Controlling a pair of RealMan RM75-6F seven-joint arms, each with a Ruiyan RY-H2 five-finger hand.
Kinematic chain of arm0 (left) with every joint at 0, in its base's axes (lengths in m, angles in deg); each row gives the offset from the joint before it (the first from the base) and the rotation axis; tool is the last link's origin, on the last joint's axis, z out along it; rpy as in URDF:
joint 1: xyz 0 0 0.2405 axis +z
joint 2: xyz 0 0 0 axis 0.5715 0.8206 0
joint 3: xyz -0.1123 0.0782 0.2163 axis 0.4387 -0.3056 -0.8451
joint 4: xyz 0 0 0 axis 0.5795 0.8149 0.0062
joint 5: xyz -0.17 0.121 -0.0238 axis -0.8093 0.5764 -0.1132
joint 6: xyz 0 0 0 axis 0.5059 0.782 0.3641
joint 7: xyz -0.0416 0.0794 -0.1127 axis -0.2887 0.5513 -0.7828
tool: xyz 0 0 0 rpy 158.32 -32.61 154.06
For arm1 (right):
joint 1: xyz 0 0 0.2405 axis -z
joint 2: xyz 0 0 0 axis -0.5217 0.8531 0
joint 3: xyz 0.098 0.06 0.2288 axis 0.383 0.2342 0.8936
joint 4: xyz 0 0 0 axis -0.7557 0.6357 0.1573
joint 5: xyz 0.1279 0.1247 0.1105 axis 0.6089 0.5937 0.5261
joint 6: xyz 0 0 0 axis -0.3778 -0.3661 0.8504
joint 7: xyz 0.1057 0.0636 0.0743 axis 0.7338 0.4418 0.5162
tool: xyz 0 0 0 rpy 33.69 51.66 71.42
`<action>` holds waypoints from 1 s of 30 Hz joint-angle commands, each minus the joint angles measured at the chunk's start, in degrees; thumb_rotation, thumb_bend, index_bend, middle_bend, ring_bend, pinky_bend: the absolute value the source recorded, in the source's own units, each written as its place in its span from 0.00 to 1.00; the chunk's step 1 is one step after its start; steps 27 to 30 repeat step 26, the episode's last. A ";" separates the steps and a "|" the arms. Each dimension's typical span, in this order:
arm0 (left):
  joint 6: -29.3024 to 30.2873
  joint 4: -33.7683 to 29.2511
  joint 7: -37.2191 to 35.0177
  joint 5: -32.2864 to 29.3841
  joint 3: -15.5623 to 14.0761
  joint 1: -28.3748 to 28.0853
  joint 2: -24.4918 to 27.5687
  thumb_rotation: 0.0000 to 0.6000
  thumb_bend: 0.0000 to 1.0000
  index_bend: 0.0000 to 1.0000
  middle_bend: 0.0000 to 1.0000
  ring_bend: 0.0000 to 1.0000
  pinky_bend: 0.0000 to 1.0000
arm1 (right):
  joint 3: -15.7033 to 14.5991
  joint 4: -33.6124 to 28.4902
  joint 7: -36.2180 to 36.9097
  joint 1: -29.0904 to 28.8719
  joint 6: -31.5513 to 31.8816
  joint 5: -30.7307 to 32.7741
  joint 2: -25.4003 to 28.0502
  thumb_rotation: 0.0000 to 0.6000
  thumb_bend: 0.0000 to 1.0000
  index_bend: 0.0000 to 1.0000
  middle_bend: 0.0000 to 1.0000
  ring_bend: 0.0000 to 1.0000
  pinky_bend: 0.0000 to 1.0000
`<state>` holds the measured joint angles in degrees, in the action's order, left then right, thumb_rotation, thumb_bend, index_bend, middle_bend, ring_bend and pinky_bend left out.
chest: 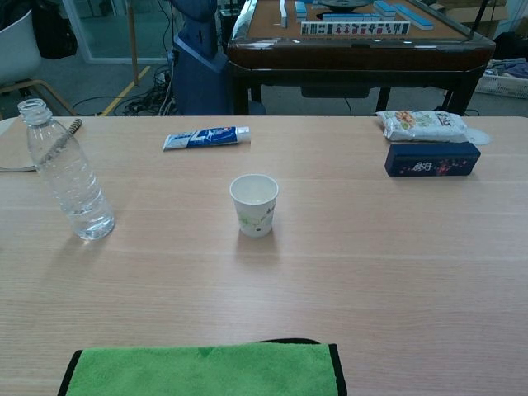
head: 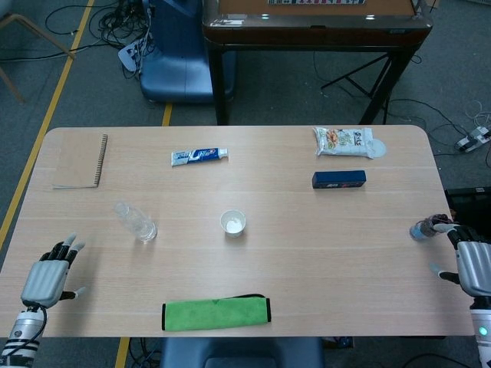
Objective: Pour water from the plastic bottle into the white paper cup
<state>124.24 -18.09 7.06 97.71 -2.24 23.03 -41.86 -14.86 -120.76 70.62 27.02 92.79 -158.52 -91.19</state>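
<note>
Fingers spread and holding nothing — that is the left hand [head: 47,277], hanging over the near left corner of the table [head: 307,261], well apart from the plastic bottle [head: 136,221]. The right hand [head: 469,264] sits at the far right edge with its fingers apart too; a small dark bottle-like object [head: 421,228] stands just beside its fingertips, and whether they touch it cannot be told from the head view. Neither hand appears in the chest view. The plastic bottle stands upright on the left part of the table, uncapped, clear, with only a shallow layer of water showing at its base (the chest view makes this plainest). The white paper cup [chest: 254,205] stands upright near the table's middle, to the right of the bottle and well apart from it; it carries a small greenish printed pattern on its side, and its inside looks white, its contents not discernible. Behind the cup lies a blue-and-white tube [chest: 206,136], its lettering too small to read. At the far right, a dark blue box [chest: 431,159] bears pale writing that is illegible, and just behind it lies a white snack bag [chest: 422,124] with printed pictures. A spiral notebook [head: 80,160] lies at the far left — brown cover, no visible text — and a green cloth [head: 216,313] lies along the near edge.
</note>
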 commanded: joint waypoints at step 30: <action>10.68 6.06 10.98 10.93 -0.97 3.88 -3.13 1.00 0.14 0.33 0.23 0.19 0.38 | 0.05 -0.96 1.52 1.23 2.24 -0.84 1.25 1.00 0.00 0.31 0.32 0.26 0.44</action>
